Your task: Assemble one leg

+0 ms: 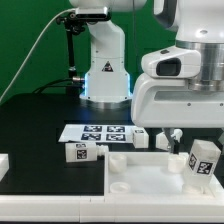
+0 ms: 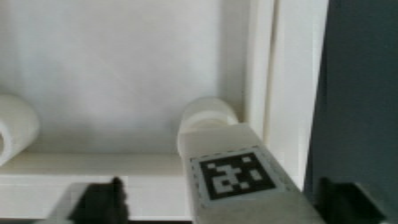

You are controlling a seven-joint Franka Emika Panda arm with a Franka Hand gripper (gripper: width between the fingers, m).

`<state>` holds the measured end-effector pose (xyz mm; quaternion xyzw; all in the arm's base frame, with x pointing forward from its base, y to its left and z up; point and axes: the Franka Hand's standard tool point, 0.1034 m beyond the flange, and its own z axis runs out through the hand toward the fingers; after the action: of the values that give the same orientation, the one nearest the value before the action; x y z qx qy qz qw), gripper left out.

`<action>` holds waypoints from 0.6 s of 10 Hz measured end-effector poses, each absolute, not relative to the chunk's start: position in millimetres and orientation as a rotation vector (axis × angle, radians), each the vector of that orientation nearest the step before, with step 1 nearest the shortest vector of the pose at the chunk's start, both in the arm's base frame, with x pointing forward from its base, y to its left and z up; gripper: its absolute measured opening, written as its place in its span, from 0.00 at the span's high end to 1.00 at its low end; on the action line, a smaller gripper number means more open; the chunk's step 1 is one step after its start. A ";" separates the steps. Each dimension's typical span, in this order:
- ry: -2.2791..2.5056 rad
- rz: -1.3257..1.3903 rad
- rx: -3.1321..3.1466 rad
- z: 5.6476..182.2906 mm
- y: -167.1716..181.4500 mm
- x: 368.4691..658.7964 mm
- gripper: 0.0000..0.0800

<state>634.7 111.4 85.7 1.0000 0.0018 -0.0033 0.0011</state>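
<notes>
One leg (image 1: 203,160), a white oblong block with a black-and-white tag, stands tilted in the near right corner of the wide white tray-shaped piece (image 1: 125,172). My gripper (image 1: 172,139) hangs just above and behind it. In the wrist view the same leg (image 2: 231,165) lies between my two dark fingers (image 2: 98,203), with a gap on each side, over the tray's raised rim (image 2: 267,70). The gripper (image 2: 222,208) is open and holds nothing. Three more legs (image 1: 80,152) (image 1: 140,138) lie on the black table.
The marker board (image 1: 100,131) lies on the table behind the tray. The robot base (image 1: 105,70) stands at the back. A white part (image 1: 4,165) shows at the exterior view's left edge. A round boss (image 2: 11,125) rises inside the tray.
</notes>
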 end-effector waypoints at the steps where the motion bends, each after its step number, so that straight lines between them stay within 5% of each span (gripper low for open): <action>1: -0.095 -0.010 3.139 85.7 111.9 634.6 0.49; 2: -0.210 -0.011 3.133 85.6 112.3 634.5 0.64; 6: -0.507 -0.010 3.099 85.6 112.9 634.5 0.64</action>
<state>634.5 112.9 85.6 0.9869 -0.1614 -0.0033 0.0007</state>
